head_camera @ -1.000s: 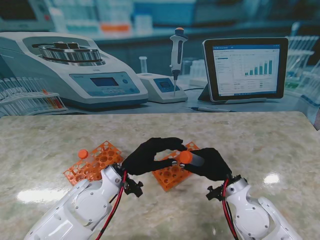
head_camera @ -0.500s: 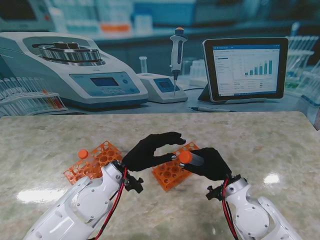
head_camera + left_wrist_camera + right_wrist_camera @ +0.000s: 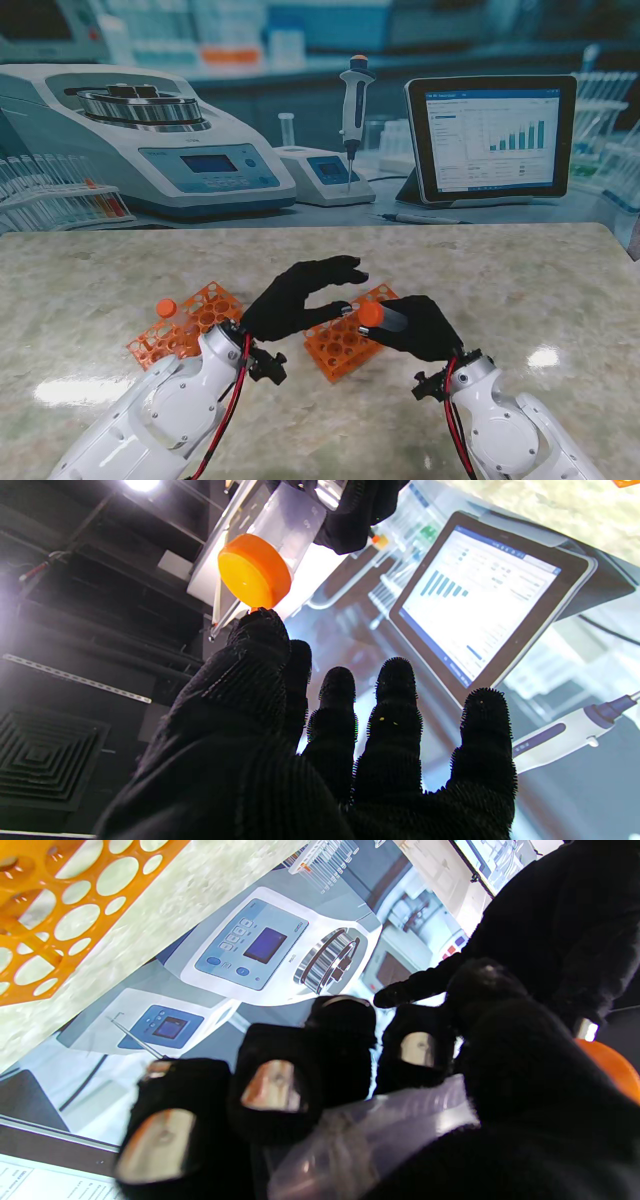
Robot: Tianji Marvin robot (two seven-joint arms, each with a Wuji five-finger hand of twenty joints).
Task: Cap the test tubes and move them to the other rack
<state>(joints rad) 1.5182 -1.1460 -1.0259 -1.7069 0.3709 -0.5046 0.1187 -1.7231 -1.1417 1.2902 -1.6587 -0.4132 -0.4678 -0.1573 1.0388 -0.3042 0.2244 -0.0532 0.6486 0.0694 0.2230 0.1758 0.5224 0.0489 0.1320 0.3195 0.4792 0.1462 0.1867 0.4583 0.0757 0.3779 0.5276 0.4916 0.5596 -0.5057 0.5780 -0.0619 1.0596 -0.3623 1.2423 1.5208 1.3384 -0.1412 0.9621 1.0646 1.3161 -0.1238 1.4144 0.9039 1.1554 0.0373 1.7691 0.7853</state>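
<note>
My right hand (image 3: 418, 327) is shut on a clear test tube (image 3: 360, 1135) with an orange cap (image 3: 371, 314) on its end, held tilted above the near orange rack (image 3: 345, 342). The capped tube end (image 3: 255, 571) faces my left hand in the left wrist view. My left hand (image 3: 298, 298) hovers just left of the cap with its fingers (image 3: 395, 715) spread and nothing in it. A second orange rack (image 3: 190, 322) lies farther left, with one orange-capped tube (image 3: 166, 308) standing in it.
A printed lab backdrop with a centrifuge (image 3: 150, 140), pipette (image 3: 354, 100) and tablet (image 3: 490, 138) stands behind the marble table (image 3: 520, 290). Bare table surface lies to the right of the racks.
My left hand has risen slightly beside the cap, its fingers still spread. The right hand still holds the capped tube in the same place.
</note>
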